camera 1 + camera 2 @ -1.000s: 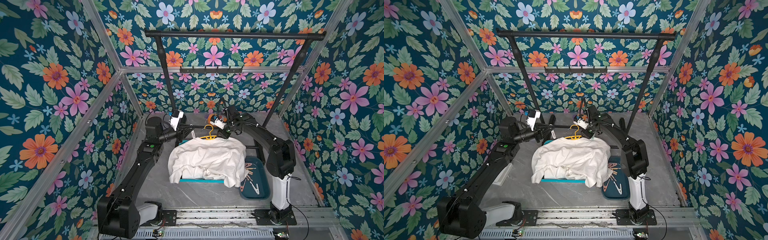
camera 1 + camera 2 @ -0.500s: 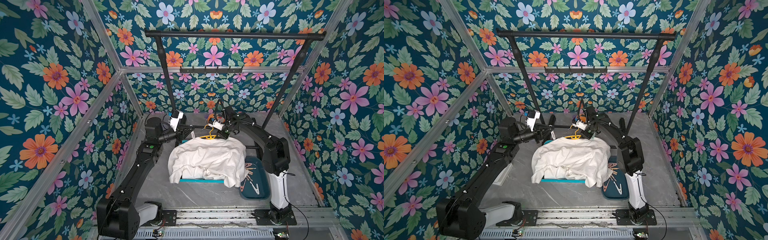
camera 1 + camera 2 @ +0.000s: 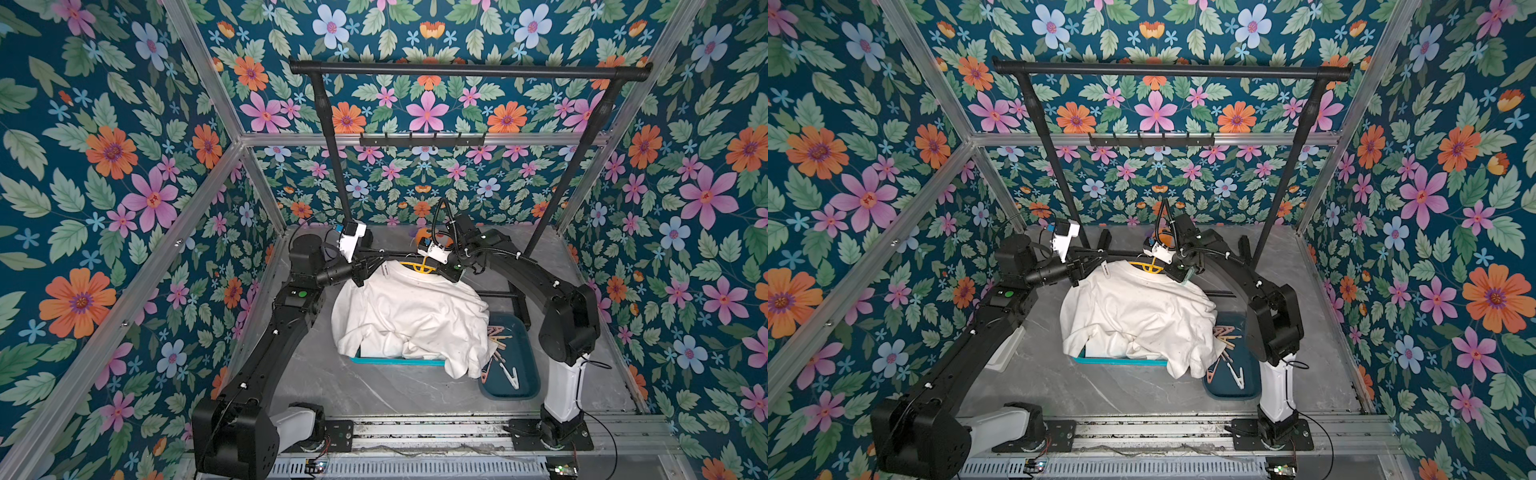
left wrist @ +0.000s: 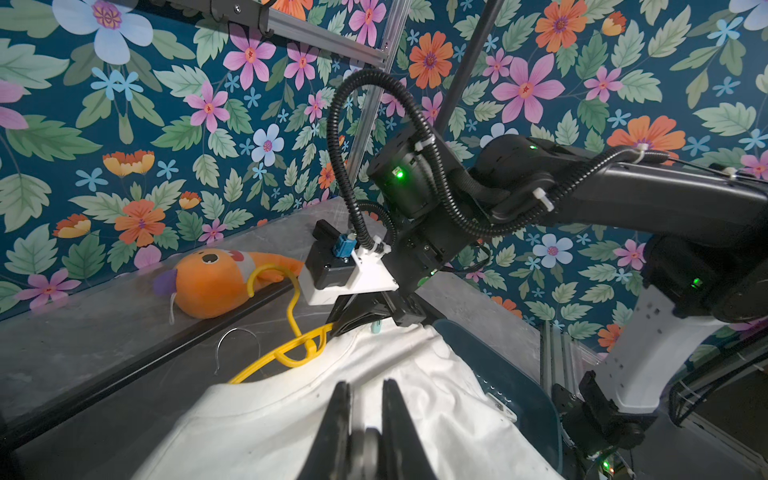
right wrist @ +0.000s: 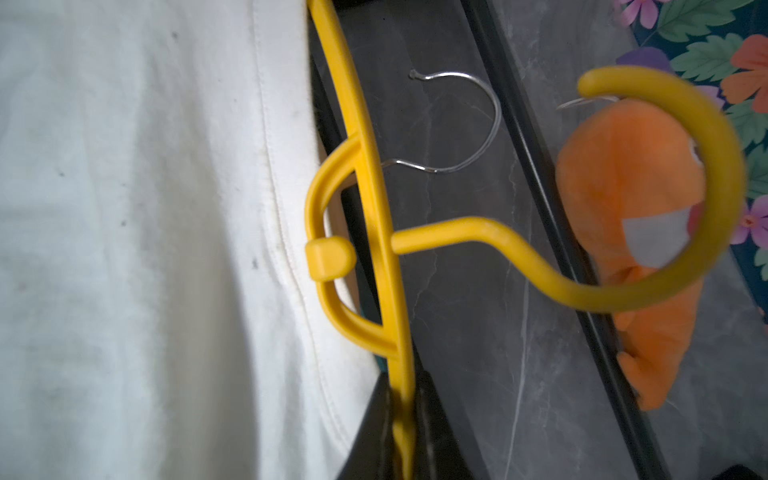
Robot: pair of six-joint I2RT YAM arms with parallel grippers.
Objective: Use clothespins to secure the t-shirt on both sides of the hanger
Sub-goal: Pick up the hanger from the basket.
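white cotton t-shirt (image 3: 411,316) lies heaped in the middle of the tabletop (image 3: 374,395), draped over a teal bin (image 3: 395,361) whose front rim shows under the hem. yellow plastic hanger (image 3: 422,268) sits in the collar on the side toward the far edge, and its hook sticks out of the neck opening.

right tool (image 5: 401,386): clamped on one arm of the hanger just past the collar, the yellow bar pinched between both fingers. a small mint-green peg (image 4: 376,328) hangs just under this tool at the shirt's edge. too small to say what it bites on.

left tool (image 4: 365,384): fingers nearly together over the shirt's other shoulder. in a top view a white clothespin (image 3: 1105,269) sticks out from its tips, touching the cloth. cannot tell whether it bites on the hanger.

other clothespins (image 3: 496,336), pink and cream with one white, lie in a dark teal tray (image 3: 525,357) near the right edge of the tabletop, toward the front. the shirt's hem overlaps the tray's inner side.

orange plush toy (image 4: 216,282) lies along the far edge. bare wire hook (image 5: 457,124) lies on the tabletop between toy and hanger. black clothes rail (image 3: 469,70) stands over the far half.
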